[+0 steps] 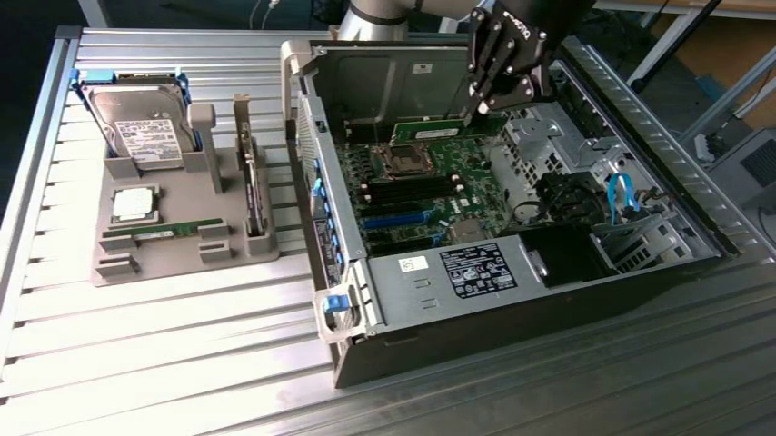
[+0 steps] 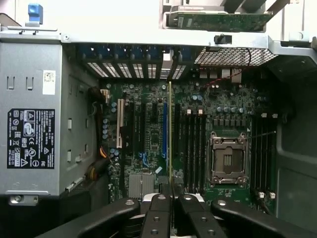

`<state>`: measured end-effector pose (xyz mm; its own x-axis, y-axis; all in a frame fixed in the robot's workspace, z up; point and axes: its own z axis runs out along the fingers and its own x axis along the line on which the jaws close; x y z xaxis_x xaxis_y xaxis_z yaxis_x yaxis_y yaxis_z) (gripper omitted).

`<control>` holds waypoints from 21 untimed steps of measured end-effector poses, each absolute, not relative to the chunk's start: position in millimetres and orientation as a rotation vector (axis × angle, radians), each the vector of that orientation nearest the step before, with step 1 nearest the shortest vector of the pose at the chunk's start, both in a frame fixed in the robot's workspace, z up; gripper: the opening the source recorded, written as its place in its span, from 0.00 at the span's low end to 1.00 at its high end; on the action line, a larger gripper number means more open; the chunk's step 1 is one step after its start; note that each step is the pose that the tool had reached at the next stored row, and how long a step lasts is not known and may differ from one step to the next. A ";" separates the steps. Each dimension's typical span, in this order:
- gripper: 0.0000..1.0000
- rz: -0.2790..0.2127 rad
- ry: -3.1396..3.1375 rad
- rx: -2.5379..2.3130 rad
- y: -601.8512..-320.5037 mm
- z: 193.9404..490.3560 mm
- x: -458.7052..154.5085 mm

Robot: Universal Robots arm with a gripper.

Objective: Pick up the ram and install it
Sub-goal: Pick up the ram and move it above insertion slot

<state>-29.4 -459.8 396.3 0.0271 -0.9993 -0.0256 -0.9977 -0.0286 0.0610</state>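
pincer (image 2: 171, 196) is clamped on the ram (image 2: 170, 134), fingers closed tight on its top edge, and the stick is seen edge-on as a thin green line hanging over the motherboard (image 2: 148, 163) inside the open computer case (image 1: 363, 272) on the worktop (image 1: 158, 354). so the pick-up is done and this is the lining-up part of the install. the stick looks well clear of the board, not in any socket yet. the long black memory slots (image 2: 195, 148) sit just beside the processor socket (image 2: 228, 158), and the ram's edge reads as hovering off to one side of them, nearer the blue slot (image 2: 163, 129), so by my judgement it wants a sideways shift before any descent. to do this well: keep the stick dead upright and parallel to the slot, bring both ends down evenly, and press straight. a tilted stick would likely jam or scrape neighbouring parts. whether the slot's end latches stand open, i can't make out.
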 end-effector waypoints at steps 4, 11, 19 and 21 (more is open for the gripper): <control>0.12 -0.095 -2.171 2.233 -459.7 396.3 -29.4; 0.12 -0.095 -2.171 2.233 -459.7 386.2 -29.4; 0.12 -0.095 -2.171 2.233 -459.7 371.3 -29.4; 0.12 -0.095 -2.171 2.233 -459.7 370.0 -29.4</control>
<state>-29.4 -459.7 370.0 0.0271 -0.9993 -0.0255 -0.9977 -0.0286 0.0610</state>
